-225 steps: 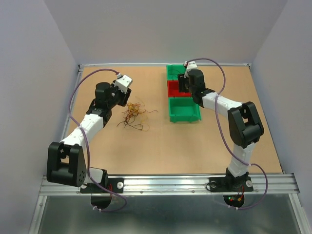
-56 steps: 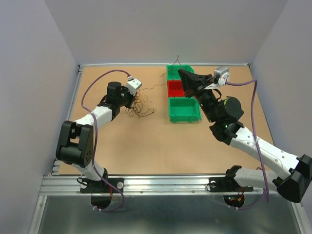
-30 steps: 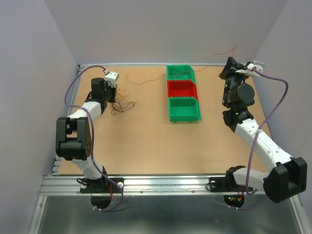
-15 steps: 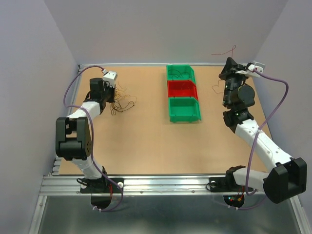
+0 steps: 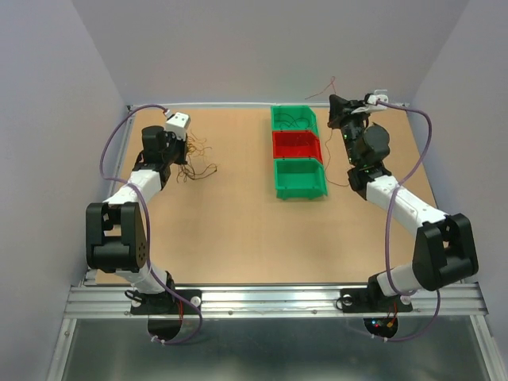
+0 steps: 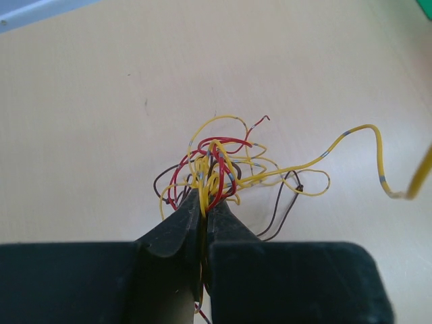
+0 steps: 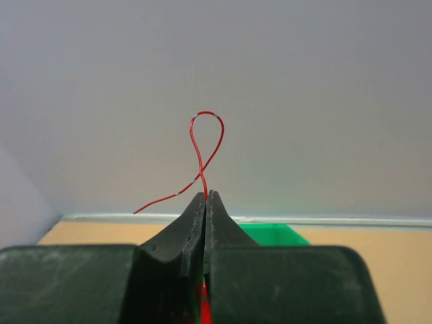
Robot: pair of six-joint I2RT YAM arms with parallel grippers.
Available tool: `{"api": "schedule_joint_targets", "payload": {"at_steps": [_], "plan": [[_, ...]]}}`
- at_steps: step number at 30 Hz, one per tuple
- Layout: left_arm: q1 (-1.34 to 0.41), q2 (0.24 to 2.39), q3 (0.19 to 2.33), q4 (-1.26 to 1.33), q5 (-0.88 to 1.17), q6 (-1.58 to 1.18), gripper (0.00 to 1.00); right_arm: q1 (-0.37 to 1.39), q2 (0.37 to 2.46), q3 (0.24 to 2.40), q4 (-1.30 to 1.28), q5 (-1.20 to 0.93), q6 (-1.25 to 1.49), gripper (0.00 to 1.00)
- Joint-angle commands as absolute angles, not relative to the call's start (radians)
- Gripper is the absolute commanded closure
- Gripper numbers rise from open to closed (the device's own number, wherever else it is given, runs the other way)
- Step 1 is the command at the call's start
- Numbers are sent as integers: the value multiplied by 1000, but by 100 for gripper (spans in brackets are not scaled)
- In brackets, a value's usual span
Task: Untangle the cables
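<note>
The cables (image 5: 196, 163) form a small tangle of yellow, red and dark wires on the table's far left. My left gripper (image 5: 182, 152) is at the tangle. In the left wrist view the left gripper (image 6: 204, 202) is shut on the tangle (image 6: 216, 165), with yellow and red strands pinched between its tips. One yellow cable (image 6: 364, 131) trails off to the right. My right gripper (image 5: 333, 101) is raised near the back wall, right of the bins. It is shut on a single red cable (image 7: 206, 135), which loops up above the right gripper (image 7: 205, 196).
A row of bins stands at the back middle: a green bin (image 5: 294, 117), a red bin (image 5: 295, 144) and a nearer green bin (image 5: 300, 178). Thin wires lie in the far green bin. The right arm (image 5: 397, 202) reaches along the table's right side.
The right arm has swung left from the back right corner toward the bins, carrying the red cable. The left gripper and the tangle have barely moved.
</note>
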State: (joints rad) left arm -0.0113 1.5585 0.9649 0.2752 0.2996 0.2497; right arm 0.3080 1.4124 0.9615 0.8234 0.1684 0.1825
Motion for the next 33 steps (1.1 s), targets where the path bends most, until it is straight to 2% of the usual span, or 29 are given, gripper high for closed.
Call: {"api": "schedule_joint_targets", "payload": {"at_steps": [1, 5, 12, 22, 27, 33], "plan": [[-17, 1513, 953, 318, 333, 262, 87, 304, 1422, 1066, 951, -116, 255, 99], [-23, 1493, 945, 318, 339, 268, 87, 304, 1472, 1121, 986, -279, 317, 99], [-31, 1480, 939, 318, 342, 275, 86, 304, 1574, 1190, 1003, -236, 336, 99], [-34, 1480, 937, 314, 367, 282, 86, 304, 1759, 1299, 1244, -432, 541, 100], [-37, 1480, 937, 310, 376, 285, 86, 305, 1711, 1240, 1338, -465, 600, 99], [-40, 1477, 937, 302, 380, 288, 86, 304, 1591, 1161, 1351, -478, 526, 99]]}}
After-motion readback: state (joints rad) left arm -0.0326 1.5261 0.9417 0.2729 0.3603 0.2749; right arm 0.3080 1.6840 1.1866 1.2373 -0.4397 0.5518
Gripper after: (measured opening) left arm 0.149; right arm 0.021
